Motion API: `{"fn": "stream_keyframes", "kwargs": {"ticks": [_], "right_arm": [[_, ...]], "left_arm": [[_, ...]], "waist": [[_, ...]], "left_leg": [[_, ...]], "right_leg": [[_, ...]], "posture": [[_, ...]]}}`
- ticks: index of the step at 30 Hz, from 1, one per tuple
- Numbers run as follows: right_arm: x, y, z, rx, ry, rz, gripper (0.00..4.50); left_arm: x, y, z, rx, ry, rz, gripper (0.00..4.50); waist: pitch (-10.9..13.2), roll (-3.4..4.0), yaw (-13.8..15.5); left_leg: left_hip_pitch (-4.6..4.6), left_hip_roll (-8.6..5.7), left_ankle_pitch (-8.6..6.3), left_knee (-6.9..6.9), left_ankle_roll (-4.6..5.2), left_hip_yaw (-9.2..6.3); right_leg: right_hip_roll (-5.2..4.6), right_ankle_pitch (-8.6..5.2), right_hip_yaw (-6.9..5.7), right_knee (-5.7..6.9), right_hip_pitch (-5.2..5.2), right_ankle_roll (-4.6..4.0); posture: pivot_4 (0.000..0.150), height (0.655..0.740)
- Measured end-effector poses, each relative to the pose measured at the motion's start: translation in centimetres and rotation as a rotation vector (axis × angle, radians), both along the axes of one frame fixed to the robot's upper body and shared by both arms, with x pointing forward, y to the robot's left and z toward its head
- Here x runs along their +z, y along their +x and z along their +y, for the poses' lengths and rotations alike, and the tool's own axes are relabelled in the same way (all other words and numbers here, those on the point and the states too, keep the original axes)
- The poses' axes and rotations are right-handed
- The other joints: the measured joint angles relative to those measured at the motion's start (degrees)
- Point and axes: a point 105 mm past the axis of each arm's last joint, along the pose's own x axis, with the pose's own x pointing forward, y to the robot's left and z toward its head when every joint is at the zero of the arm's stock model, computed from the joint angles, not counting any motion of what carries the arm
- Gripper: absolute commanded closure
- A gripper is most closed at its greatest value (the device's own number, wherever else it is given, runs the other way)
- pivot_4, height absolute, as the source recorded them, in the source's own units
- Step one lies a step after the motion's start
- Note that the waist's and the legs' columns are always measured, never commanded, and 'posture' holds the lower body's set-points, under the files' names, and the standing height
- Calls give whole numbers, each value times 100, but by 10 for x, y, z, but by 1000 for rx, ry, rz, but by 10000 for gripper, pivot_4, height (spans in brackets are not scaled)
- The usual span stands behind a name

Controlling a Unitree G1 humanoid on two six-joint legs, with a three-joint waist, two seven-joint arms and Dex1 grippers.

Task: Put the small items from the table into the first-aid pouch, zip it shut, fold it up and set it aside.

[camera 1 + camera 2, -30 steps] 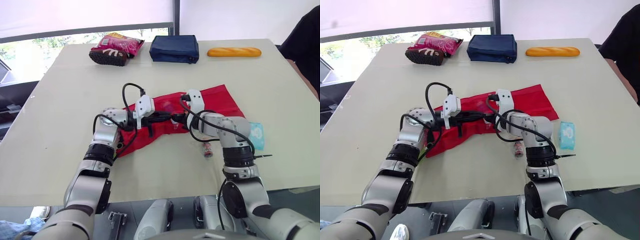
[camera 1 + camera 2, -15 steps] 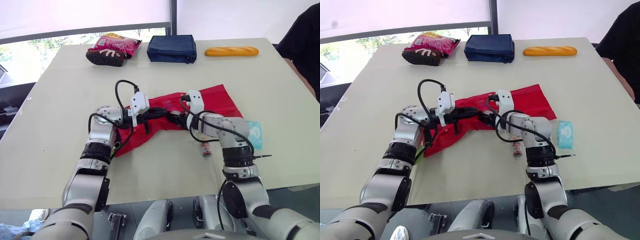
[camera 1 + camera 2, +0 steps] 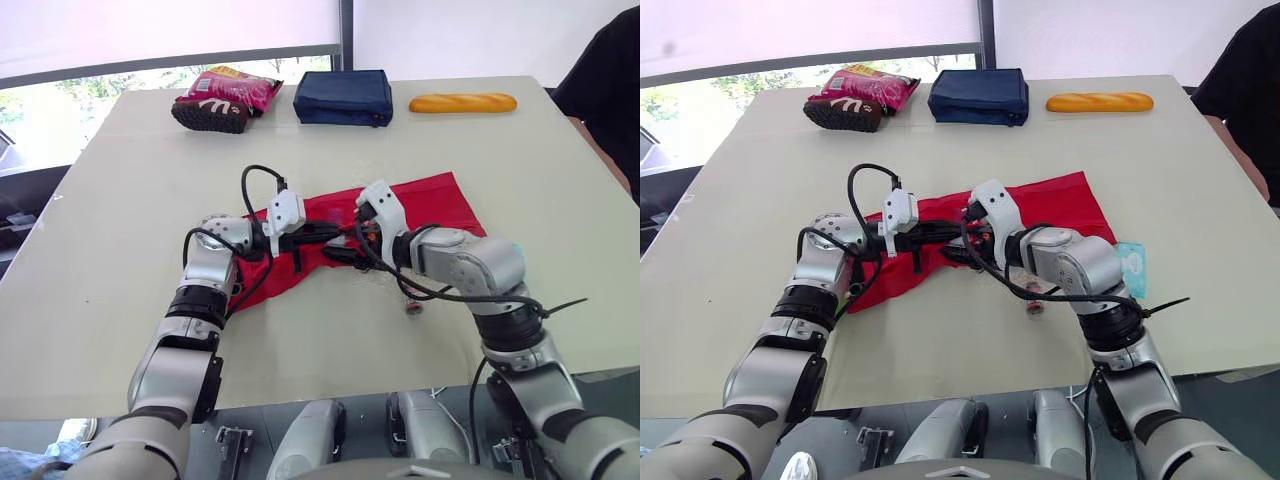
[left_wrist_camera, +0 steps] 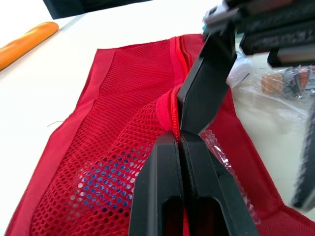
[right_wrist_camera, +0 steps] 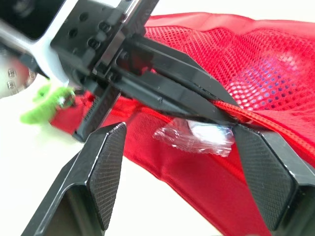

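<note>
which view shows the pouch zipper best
Left wrist view: the zipper runs close and plain, away from the left gripper, which is shut on it. The right wrist view shows a short stretch behind that gripper; in the eye views that gripper mostly hides it.

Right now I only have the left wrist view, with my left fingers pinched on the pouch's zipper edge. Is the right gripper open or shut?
Observer: Open. The right gripper has its fingers spread wide at the red pouch, with the tip of the left gripper between them.
Operator: Anything else between them?
Observer: A clear-wrapped item lies at the zipper edge between them, not gripped.
Operator: What's outside the pouch that I can't see?
Observer: A teal packet lies on the table beside the right forearm, apart from the pouch.
</note>
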Motion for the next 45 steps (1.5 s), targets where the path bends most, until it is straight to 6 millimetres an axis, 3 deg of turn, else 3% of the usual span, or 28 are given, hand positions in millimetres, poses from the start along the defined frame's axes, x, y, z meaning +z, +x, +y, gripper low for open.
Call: {"fn": "stream_keyframes", "kwargs": {"ticks": [1,4,8,10,19,35,40,45], "right_arm": [[-1,0,-2,3,-12,-14,9196],[-3,-1,-6,10,-36,-43,15693],[-8,-8,-10,70,-51,-138,36882],[-13,-10,-12,105,-79,-182,43820],[-28,-8,-17,231,-179,-340,43820],[-37,31,4,215,-287,-495,43820],[-37,31,0,215,-296,-506,43820],[-28,8,-23,251,-269,-527,43820]], "left_arm": [[-1,0,0,0,1,3,45000],[-3,-1,-1,-6,7,11,45000],[-5,-2,-2,-18,15,18,45000],[-5,-3,-2,-21,18,20,45000],[-8,-5,0,-35,27,31,45000],[-8,-9,-2,-63,37,30,45000],[-7,-9,-3,-67,39,21,45000],[-11,-8,3,-48,53,13,45000]], "waist": [[0,0,1],[0,0,1],[-1,-1,12],[0,-1,13],[0,-3,18],[0,-2,12],[0,-2,11],[0,-3,43]], "left_leg": [[0,0,0,0,0,0],[0,0,0,0,0,0],[0,0,0,1,0,1],[0,0,0,1,0,1],[0,1,0,2,0,2],[0,1,0,1,-1,1],[0,1,0,2,-1,1],[-1,0,0,3,0,0]], "right_leg": [[0,0,0,0,0,0],[0,0,0,0,0,0],[0,0,0,-2,2,0],[0,0,0,-2,2,1],[1,0,0,-3,2,1],[1,0,0,-3,1,0],[2,0,0,-3,1,0],[1,0,-1,-4,2,1]], "posture": [[1500,7395],[1500,7395],[1500,7395],[1500,7395],[1500,7395],[1500,7395],[1500,7395],[1500,7395]]}}
